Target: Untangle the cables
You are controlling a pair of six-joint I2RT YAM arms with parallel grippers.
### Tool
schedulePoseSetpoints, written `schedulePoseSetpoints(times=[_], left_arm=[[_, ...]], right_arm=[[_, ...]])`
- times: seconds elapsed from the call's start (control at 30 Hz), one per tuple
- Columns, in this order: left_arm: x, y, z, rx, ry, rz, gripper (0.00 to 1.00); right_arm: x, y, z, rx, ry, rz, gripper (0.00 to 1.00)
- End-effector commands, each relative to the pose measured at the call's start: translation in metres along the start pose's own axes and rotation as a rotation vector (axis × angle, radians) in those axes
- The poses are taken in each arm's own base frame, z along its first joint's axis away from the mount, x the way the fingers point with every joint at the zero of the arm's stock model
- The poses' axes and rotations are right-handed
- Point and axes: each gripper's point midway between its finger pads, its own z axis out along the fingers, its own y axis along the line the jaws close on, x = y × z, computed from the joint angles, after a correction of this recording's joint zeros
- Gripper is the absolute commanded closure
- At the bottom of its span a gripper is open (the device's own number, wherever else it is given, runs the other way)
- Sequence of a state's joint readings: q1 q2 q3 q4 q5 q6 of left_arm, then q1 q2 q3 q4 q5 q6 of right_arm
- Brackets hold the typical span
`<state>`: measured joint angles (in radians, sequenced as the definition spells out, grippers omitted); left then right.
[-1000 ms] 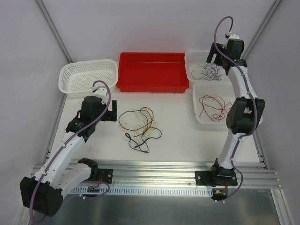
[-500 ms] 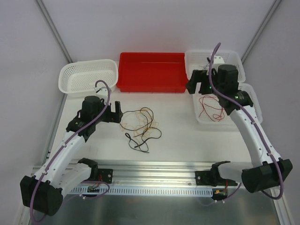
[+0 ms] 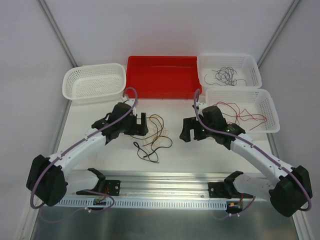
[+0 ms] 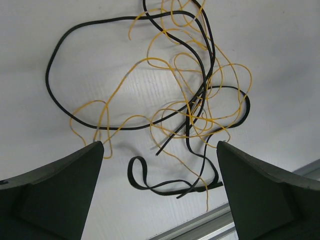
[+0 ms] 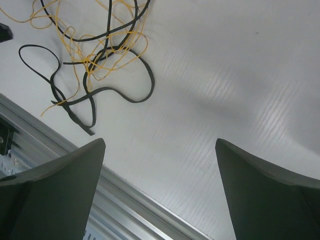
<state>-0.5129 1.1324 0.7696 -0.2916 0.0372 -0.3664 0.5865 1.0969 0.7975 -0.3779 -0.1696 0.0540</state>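
Past the ribbed metal rail (image 3: 165, 182) at the bottom of the overhead view, a tangle (image 3: 152, 136) lies at centre frame on the white tabletop (image 3: 175, 155), with a pair of robot fingers on either side. The left fingers (image 4: 60, 190) are spread wide and hold nothing. Their wrist camera looks down on the knot, which fills the frame between them. The right fingers (image 5: 260, 190) gape just as wide and are equally empty, with the tangle in the upper left of their view and bare ribbed board beneath.

The knot is at least three strands. Two black cables (image 4: 48, 75), thicker and springy, lie in broad loops. A thinner yellow cable (image 4: 150, 59) curls in many small coils that bunch where it crosses the black, at centre right of the left wrist view.

The step in hand appears to be the approach for a two-handed pull. It would likely go best with one pair pinching a black strand on an open loop away from the bunch and the other taking yellow alone. They would then draw apart slowly so the coils slide rather than cinch.

Farther back at right, a red cable (image 3: 235, 112) lies in a white lattice basket (image 3: 272, 112). Behind it a dark cable (image 3: 225, 75) sits in a second basket (image 3: 257, 75). A glossy red tray (image 3: 162, 75) and a third basket (image 3: 94, 82) line the top edge, centre and left.
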Motion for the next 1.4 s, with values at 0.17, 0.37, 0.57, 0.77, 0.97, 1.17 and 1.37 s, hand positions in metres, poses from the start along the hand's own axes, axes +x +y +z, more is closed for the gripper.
schedulePoseSetpoints(times=[0.17, 0.37, 0.57, 0.77, 0.97, 1.17, 1.37], left_arm=[[-0.013, -0.023, 0.032, -0.129, -0.008, -0.169, 0.09], [-0.021, -0.025, 0.062, -0.199, 0.010, -0.201, 0.28], [-0.013, -0.026, 0.090, -0.232, 0.072, -0.180, 0.51], [-0.012, -0.025, 0.089, -0.241, 0.072, -0.159, 0.90], [-0.073, -0.038, 0.036, -0.193, -0.091, -0.039, 1.00], [-0.169, -0.081, -0.065, -0.056, -0.330, 0.197, 1.00], [-0.257, -0.116, -0.193, 0.041, -0.648, 0.333, 0.98]], right_arm=[[-0.007, 0.031, 0.009, -0.094, -0.087, -0.013, 0.03], [0.010, 0.035, 0.013, -0.124, -0.066, -0.013, 0.03], [0.018, 0.033, 0.016, -0.123, -0.052, -0.021, 0.03], [0.017, 0.032, 0.015, -0.120, -0.059, -0.033, 0.03], [0.017, 0.031, 0.015, -0.120, -0.064, -0.041, 0.03], [0.017, 0.028, 0.012, -0.107, -0.077, -0.043, 0.03], [0.013, 0.031, 0.006, -0.118, -0.077, -0.065, 0.03]])
